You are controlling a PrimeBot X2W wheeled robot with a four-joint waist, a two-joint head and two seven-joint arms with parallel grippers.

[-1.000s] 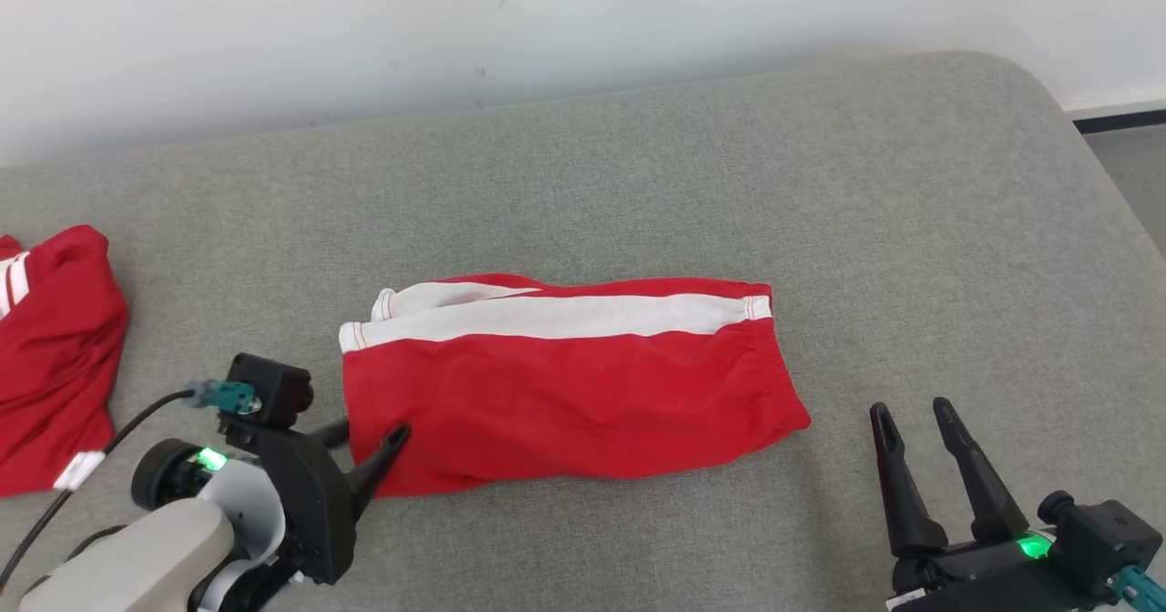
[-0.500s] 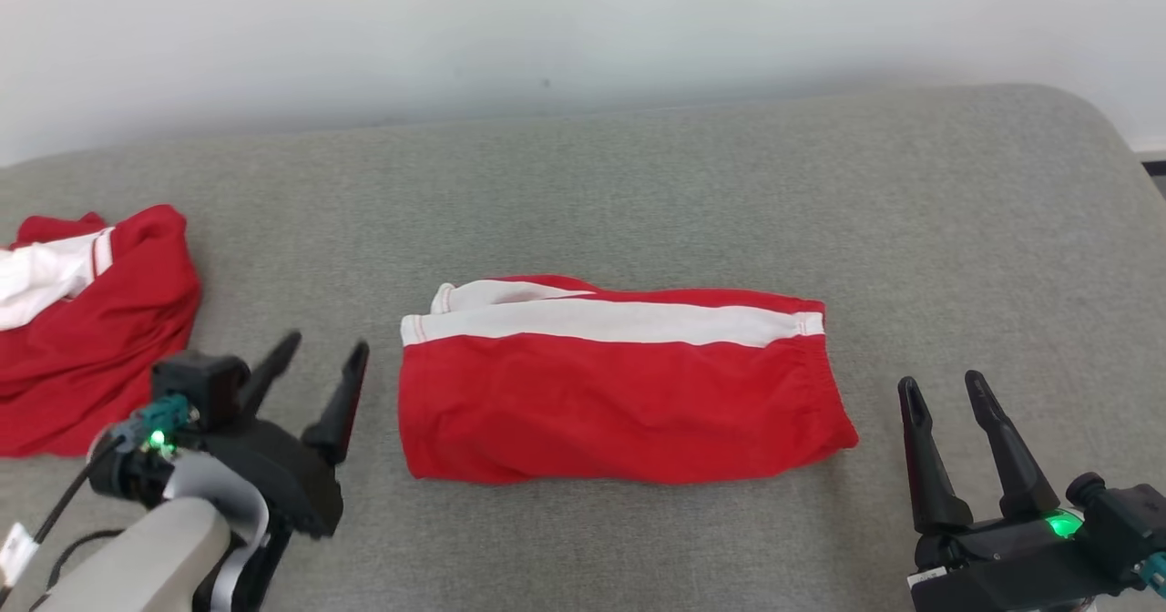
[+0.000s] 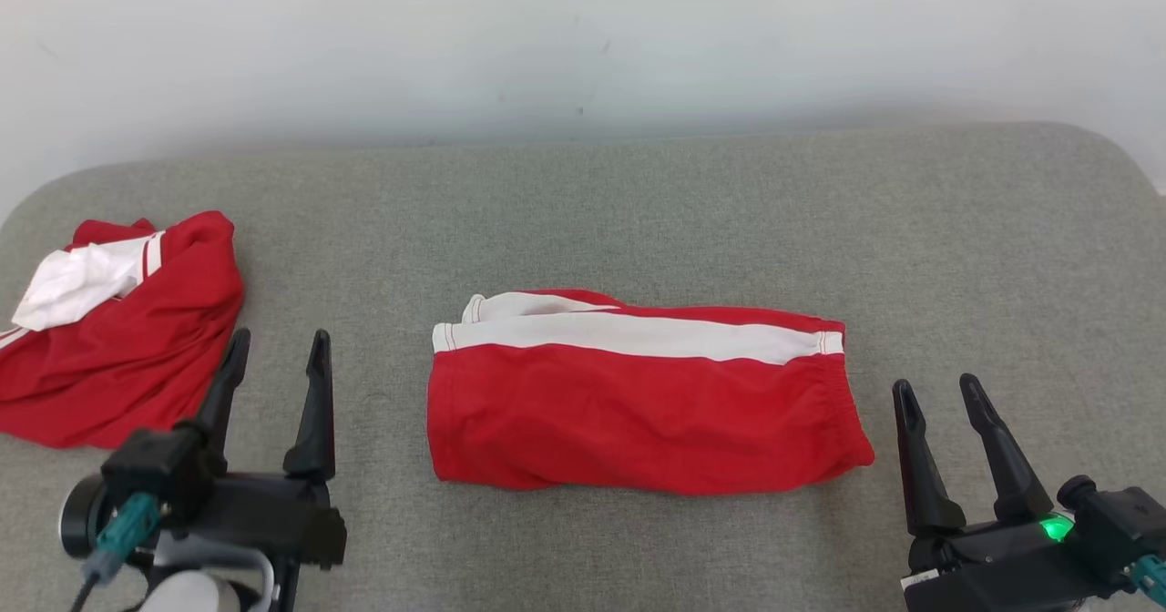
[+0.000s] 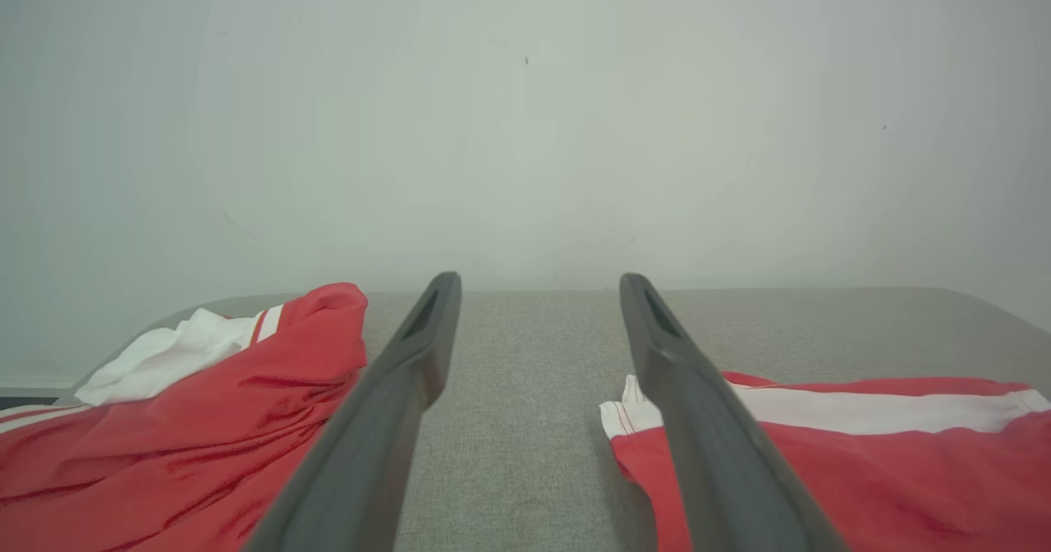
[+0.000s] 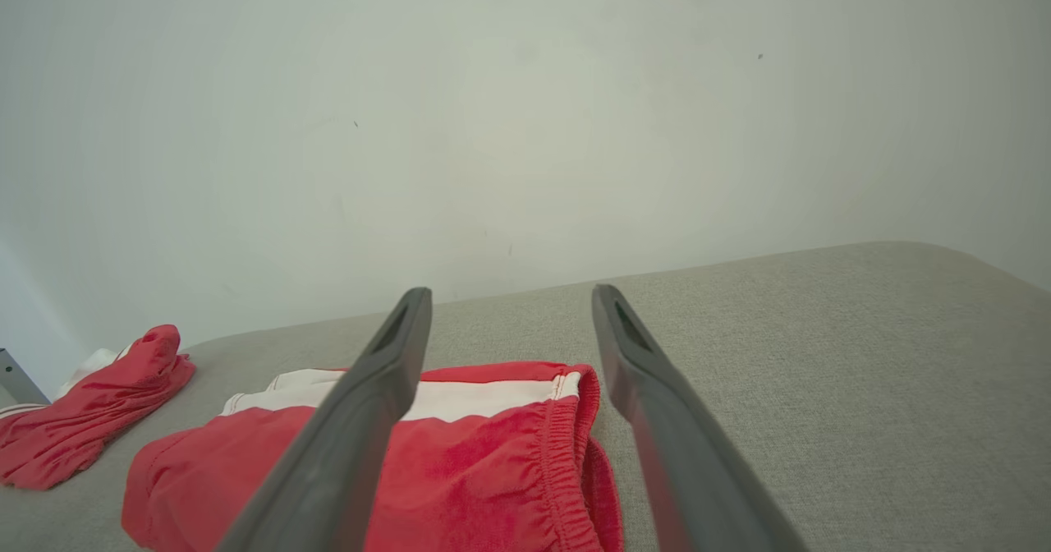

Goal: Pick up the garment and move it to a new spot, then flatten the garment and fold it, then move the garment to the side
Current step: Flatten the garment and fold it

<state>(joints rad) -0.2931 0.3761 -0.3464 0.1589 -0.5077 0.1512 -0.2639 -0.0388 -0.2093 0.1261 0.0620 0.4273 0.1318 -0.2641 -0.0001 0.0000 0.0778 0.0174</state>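
Observation:
The garment [image 3: 638,412], red shorts with a white side stripe, lies folded flat in the middle of the grey padded surface [image 3: 638,202]; it also shows as the garment [image 4: 862,445] and the garment [image 5: 460,453]. My left gripper [image 3: 278,352] stands open at the lower left, between the folded shorts and a second red heap, touching neither. Its two dark fingers [image 4: 386,420] are wide apart with nothing between them. My right gripper [image 3: 934,393] is open at the lower right, just off the garment's elastic waistband end, empty.
A second red and white garment [image 3: 118,339] lies crumpled at the left edge, also seen as the crumpled garment [image 4: 181,429] and the crumpled garment [image 5: 90,404]. A pale wall [image 3: 583,38] rises right behind the surface. The surface's rounded right corner [image 3: 1111,152] is at the far side.
My left gripper let go of the folded garment's left end, opened wide and drew back to the left. The head camera shifted, so the whole scene slid right. The right gripper stayed open.

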